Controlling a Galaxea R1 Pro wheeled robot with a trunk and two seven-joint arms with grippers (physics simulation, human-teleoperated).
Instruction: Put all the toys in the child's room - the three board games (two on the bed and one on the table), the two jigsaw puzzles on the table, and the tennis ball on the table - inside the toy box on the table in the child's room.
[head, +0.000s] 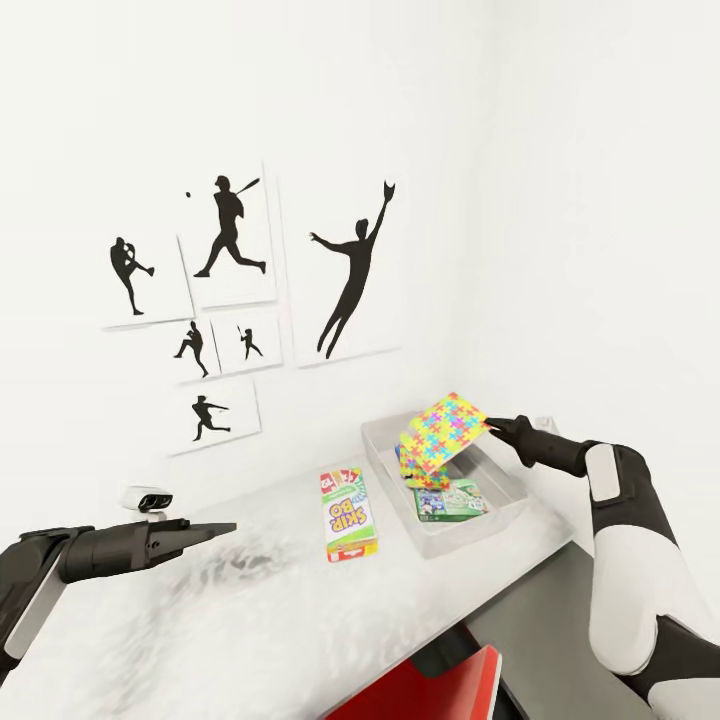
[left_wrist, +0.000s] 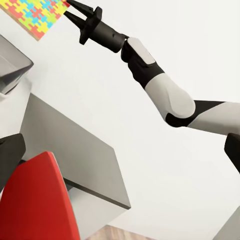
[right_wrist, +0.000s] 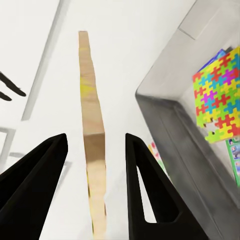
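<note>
a thin flat jigsaw puzzle card, patterned in interlocking yellow, pink, blue and green pieces, is held by one corner in the right gripper above the shallow light grey toy box at the far right end of the pale grey table. from the right wrist the card is seen edge-on as a plain tan strip between the dark fingers; whether the pads actually press it cannot be told there. a second puzzle card of the same pattern is seen leaning against the inner wall of the box, beside a green and white board game with a printed cover lying flat on the floor of the bin. a green-white board game box with a red band is left on the table just outside the box, not yet stowed. the left gripper is held over the tabletop well apart from the toys, its tapered fingers together and nothing in them. a red chair back is seen below the table edge.

the grasp is judged slim: a smooth, rigid card pinched at a corner could pivot or slip. if released while tilted, it could catch the thick rim and fall outside, or knock the leaning card over.
</note>
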